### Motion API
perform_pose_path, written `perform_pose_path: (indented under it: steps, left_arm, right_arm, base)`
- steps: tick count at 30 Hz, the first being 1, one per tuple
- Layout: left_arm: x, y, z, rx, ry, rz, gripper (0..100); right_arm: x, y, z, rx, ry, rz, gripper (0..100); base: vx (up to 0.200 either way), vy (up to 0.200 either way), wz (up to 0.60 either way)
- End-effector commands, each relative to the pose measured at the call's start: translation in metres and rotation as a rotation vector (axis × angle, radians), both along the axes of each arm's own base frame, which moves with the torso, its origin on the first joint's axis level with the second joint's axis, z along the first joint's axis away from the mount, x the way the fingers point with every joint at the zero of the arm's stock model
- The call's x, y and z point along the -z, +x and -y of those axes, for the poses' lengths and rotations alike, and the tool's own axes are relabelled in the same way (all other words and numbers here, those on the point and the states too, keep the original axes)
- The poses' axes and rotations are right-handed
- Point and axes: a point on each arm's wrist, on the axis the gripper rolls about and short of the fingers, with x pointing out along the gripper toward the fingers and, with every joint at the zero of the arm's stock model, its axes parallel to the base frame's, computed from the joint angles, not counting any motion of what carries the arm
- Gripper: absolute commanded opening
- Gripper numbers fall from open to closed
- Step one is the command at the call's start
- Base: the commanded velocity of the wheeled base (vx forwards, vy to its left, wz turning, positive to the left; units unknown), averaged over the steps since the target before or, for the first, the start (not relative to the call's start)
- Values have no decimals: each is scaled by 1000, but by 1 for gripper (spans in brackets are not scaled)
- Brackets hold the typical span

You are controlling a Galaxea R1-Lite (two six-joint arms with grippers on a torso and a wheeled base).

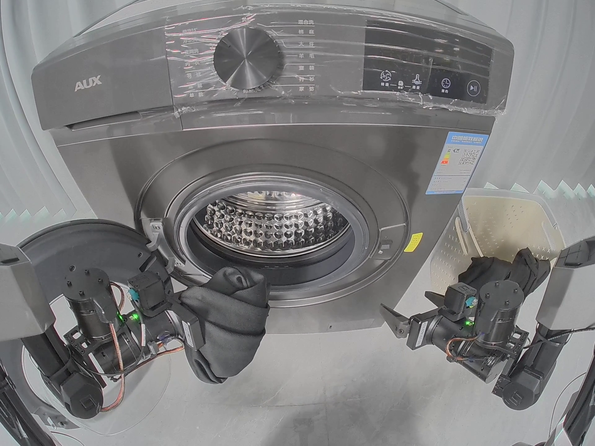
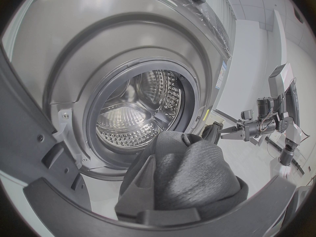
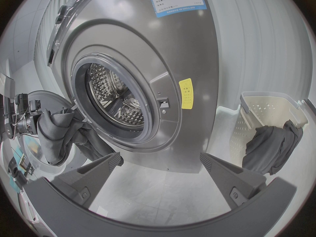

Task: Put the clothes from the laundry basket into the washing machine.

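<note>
Left pincer (image 1: pixel 201 329) pinched a dark grey cloth garment (image 1: pixel 234 314); right pincer (image 1: pixel 396 321) spread.
You risked loose folds catching the silver metal washing machine (image 1: pixel 111 168).

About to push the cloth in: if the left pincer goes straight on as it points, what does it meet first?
Likely the grey door seal at the opening's lower edge, with the held cloth touching first; depth is unclear.

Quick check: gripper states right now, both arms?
Left gripper: shut on a dark garment.
Right gripper: open, holding nothing.
</note>
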Motion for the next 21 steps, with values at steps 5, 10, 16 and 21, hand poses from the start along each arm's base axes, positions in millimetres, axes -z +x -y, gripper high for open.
perform_pose_path:
  steps: [5, 10, 16, 21]
  left_arm:
    - [2, -10, 16, 72, 7, -11, 0]
    - [-1, -7, 40, 37, -10, 15, 0]
    - [8, 21, 59, 58, -23, 30, 0]
    - [20, 40, 71, 59, -39, 19, 0]
  right_arm:
    - [1, -1, -2, -9, -1, -2, 100]
    - [0, -9, -13, -49, 15, -5, 100]
    - [0, -11, -16, -67, 17, -5, 100]
    - [-4, -14, -17, -76, 22, 1, 100]
  base:
    - [0, 0, 0]
    - [0, 0, 0]
    - [0, 0, 0]
    - [0, 0, 0]
